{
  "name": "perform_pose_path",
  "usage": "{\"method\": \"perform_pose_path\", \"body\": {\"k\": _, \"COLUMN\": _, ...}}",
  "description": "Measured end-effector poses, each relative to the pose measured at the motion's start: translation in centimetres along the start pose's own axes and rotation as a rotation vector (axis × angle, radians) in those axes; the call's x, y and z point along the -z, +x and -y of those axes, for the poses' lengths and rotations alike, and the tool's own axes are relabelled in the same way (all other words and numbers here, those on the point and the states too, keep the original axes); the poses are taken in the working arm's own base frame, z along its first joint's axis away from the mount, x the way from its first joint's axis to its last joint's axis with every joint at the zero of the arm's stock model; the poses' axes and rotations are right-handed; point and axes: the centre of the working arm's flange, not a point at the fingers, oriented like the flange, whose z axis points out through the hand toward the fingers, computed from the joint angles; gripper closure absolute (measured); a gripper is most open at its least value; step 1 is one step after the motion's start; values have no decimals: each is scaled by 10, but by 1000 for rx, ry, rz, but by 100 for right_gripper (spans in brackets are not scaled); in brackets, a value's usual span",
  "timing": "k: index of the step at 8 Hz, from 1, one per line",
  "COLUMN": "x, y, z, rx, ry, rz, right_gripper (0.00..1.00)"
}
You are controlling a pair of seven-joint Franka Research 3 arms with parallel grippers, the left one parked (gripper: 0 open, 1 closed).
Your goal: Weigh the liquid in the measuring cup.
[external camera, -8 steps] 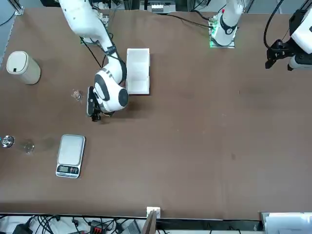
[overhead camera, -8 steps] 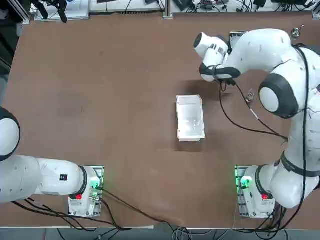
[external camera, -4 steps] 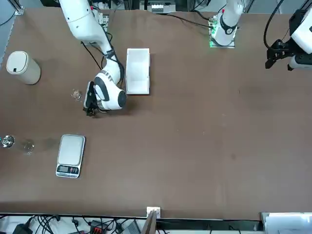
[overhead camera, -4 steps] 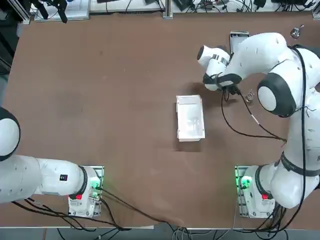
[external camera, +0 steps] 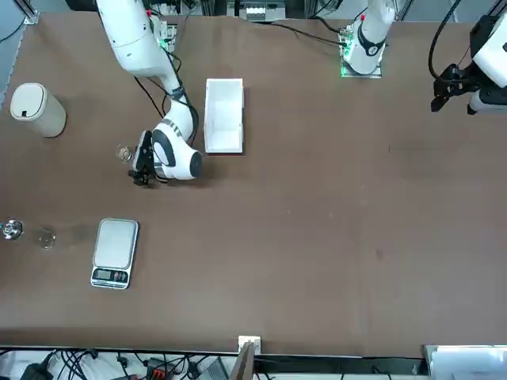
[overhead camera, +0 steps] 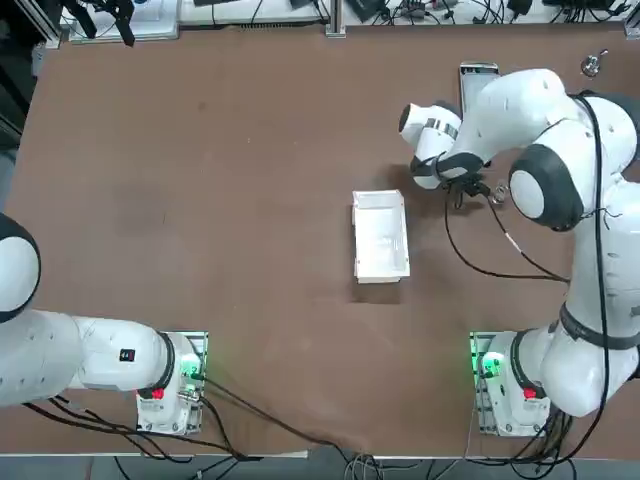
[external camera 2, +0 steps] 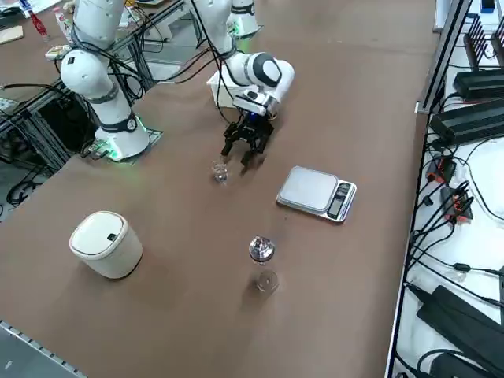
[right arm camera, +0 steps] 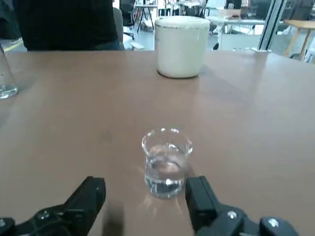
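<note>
The right hand (right arm camera: 147,206) has come closer to the measuring cup (right arm camera: 166,163) during the last second and is still moving toward it with fingers spread, grasping nothing, while the cup stands on the worktop (right arm camera: 256,123) just ahead, so grasping seems next.

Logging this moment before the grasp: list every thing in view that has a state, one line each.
measuring cup: upright on the table, clear liquid in its lower part, not gripped.
right gripper: open, low beside the cup, fingers apart from it.
scale: flat on the table, platform bare.
white tray: on the table, nothing visible inside.
white canister: upright, lid on.
</note>
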Motion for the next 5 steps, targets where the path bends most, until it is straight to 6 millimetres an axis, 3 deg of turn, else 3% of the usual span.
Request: {"method": "perform_pose_path", "body": {"k": 5, "x": -41, "y": -8, "z": 3, "rx": 15, "ry": -15, "rz": -68, "right_gripper": 3}}
